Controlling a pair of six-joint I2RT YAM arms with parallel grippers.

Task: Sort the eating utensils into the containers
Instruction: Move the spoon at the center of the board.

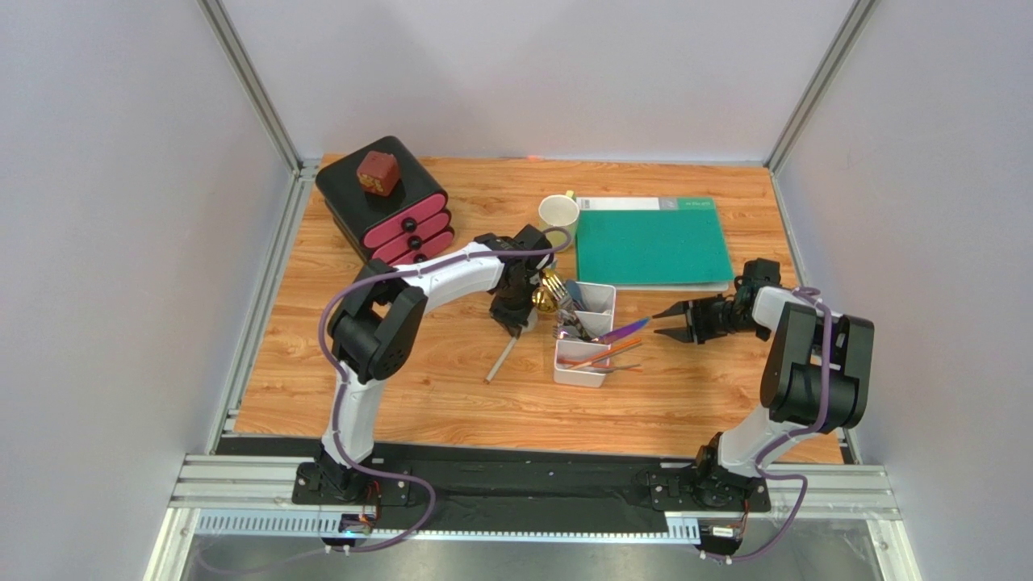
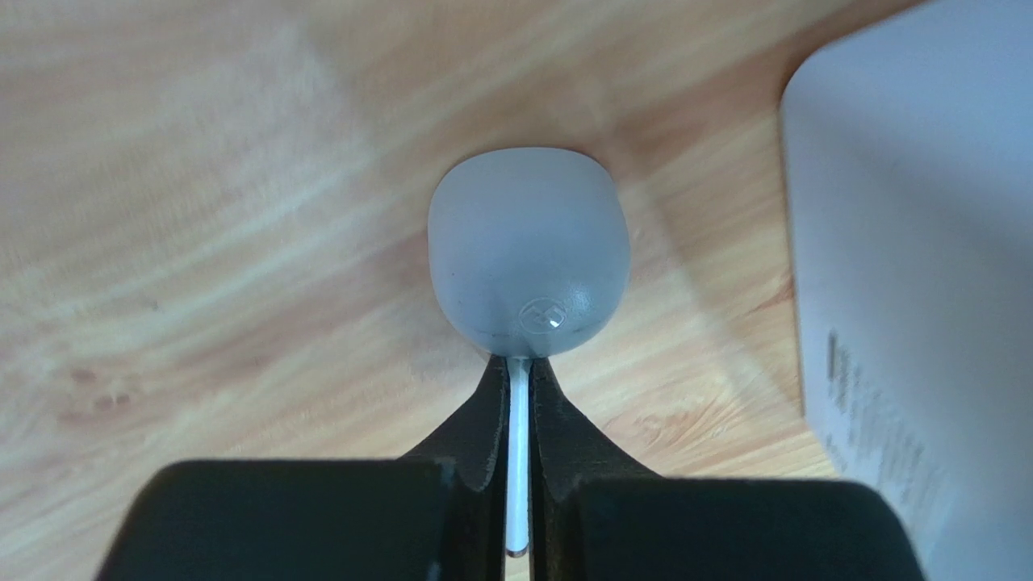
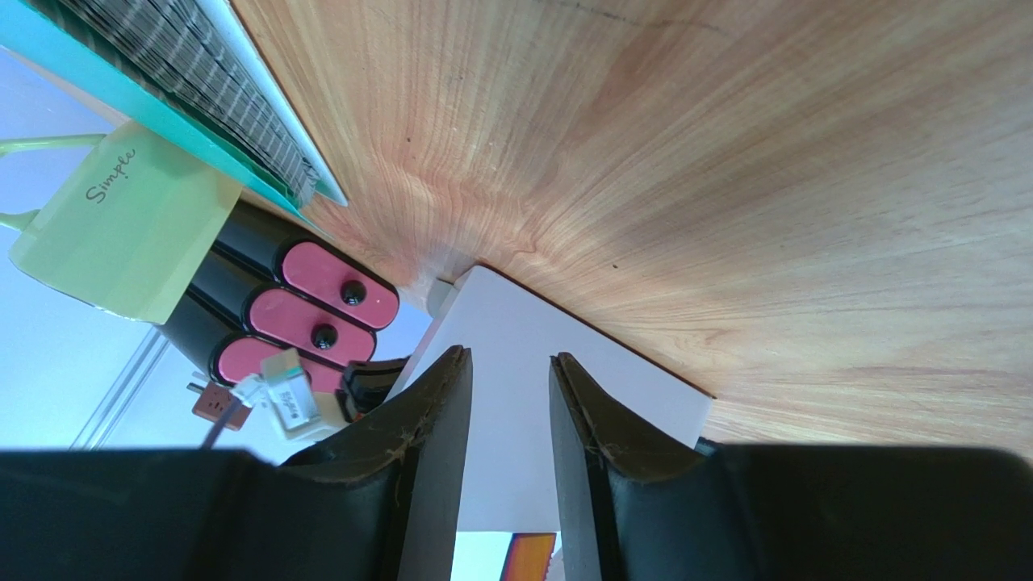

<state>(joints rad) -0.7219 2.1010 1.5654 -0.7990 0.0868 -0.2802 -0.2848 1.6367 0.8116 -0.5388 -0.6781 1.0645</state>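
Note:
My left gripper is shut on the thin handle of a white spoon, at the left side of the white divided tray. In the left wrist view the spoon's bowl sticks out past the fingertips over bare wood, with the tray wall at the right. My right gripper is open and empty just right of the tray. Its jaws frame the tray wall. An iridescent purple utensil lies over the tray's right rim, pointing at it. Orange-brown chopsticks, silver pieces and gold pieces sit in or at the tray.
The spoon's slim handle sticks out just near of my left gripper. A black box with pink drawers stands back left with a red-brown block on top. A cream mug and a green book lie behind the tray.

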